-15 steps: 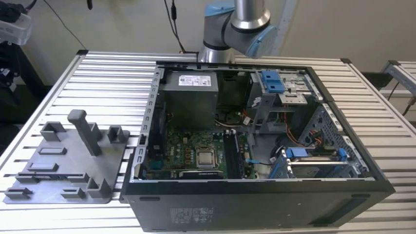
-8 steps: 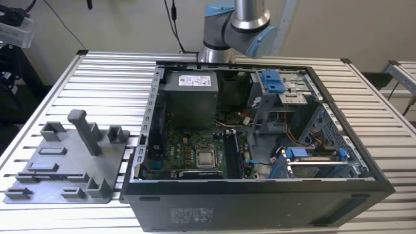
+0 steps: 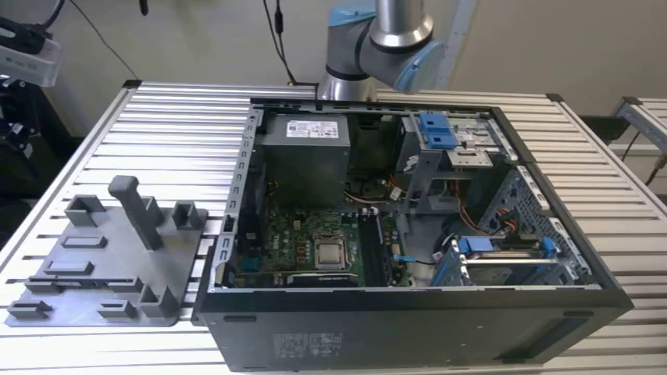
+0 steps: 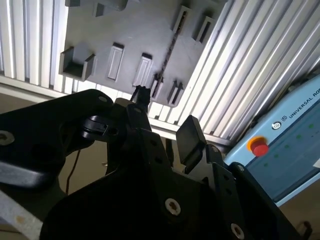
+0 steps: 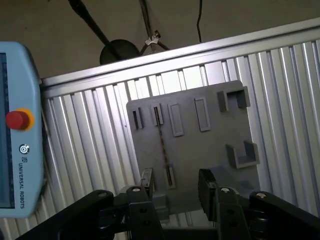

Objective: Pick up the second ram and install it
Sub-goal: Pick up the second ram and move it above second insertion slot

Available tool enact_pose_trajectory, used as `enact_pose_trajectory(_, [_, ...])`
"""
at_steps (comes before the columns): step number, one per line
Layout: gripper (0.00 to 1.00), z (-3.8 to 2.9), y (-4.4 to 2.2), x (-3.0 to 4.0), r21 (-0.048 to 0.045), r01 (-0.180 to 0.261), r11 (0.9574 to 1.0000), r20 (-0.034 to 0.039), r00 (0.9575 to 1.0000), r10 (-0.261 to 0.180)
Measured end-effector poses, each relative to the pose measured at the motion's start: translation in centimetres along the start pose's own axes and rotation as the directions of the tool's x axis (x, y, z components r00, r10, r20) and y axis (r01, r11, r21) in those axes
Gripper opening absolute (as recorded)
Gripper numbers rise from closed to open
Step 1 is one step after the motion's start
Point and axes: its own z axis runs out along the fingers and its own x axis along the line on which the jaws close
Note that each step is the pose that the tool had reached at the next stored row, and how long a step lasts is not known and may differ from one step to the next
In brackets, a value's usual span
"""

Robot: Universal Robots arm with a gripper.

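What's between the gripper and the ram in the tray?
Nothing visible. In the first wrist view the open gripper hangs over the tray, and the ram stands on edge in its slots, uncovered.

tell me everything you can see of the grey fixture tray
The grey fixture tray is a flat, matte plastic-looking plate with raised slot holders, square brackets and one tall upright post. It lies on the slatted metal table, at the exterior view's left of the open computer case. A thin dark ram stick stands on edge in its slots. The open claw hangs over it, apart.
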Motion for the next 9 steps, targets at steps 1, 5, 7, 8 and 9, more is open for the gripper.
enact_pose_trajectory(1, [0.5, 0.09, 0.0, 0.0, 0.0, 0.0, 1.0, 0.0, 1.0, 0.0])
enact_pose_trajectory(5, [0.5, 0.48, -0.02, -0.01, 0.0001, 0.003, 1.0, 0.0, 1.0, -0.003])
enact_pose_trajectory(7, [0.5, 0.69, -0.03, -0.01, 0.0001, 0.005, 1.0, 0.0001, 1.0, -0.005])
enact_pose_trajectory(8, [0.5, 0.8, -0.03, -0.01, 0.0, 0.006, 1.0, 0.0, 1.0, -0.006])
enact_pose_trajectory(9, [0.5, 0.92, -0.04, -0.01, 0.0001, 0.007, 1.0, 0.0001, 1.0, -0.007])
